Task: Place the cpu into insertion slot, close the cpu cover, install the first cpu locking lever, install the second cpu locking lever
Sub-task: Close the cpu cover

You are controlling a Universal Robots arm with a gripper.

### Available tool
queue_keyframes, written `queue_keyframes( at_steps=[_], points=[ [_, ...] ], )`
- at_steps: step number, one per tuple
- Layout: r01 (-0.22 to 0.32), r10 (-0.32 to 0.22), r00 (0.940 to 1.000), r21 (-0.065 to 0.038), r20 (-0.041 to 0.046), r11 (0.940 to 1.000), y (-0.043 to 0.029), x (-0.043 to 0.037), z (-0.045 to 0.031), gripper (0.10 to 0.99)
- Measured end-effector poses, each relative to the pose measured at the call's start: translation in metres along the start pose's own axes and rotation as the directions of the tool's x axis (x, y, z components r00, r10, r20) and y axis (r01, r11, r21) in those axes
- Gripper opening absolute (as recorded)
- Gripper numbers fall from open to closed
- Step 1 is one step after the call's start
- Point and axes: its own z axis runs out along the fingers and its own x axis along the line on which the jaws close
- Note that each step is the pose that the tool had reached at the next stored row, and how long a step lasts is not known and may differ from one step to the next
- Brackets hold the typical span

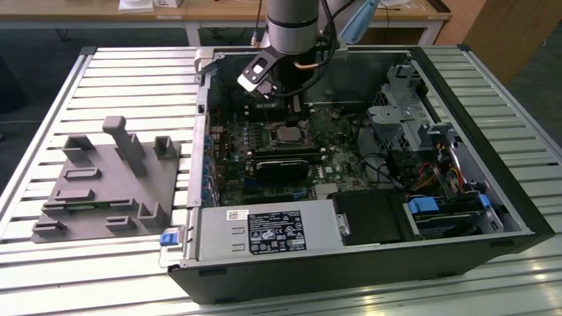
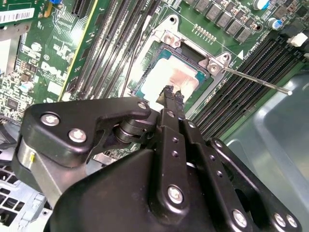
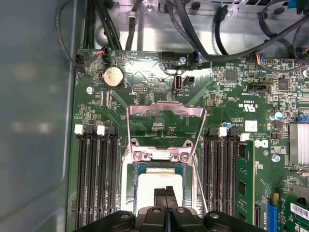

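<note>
Gripper fingers sit nearest the lens, pressed together, nothing seen between them. Slatted metal table carries an open computer case; wooden desks behind. Arm drops steeply into the case, wrist angled. Directly under the fingertips the cpu sits in the insertion slot, possibly touched. Just beyond the tips, the cpu cover stands open.
</note>
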Motion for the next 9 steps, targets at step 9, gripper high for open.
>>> queue_keyframes(
  at_steps=[9],
  points=[
    [0.000, 0.000, 1.0000, 0.000, 0.0000, 1.0000, 0.0004, -0.0002, -0.0054, 0.106]
  ],
)
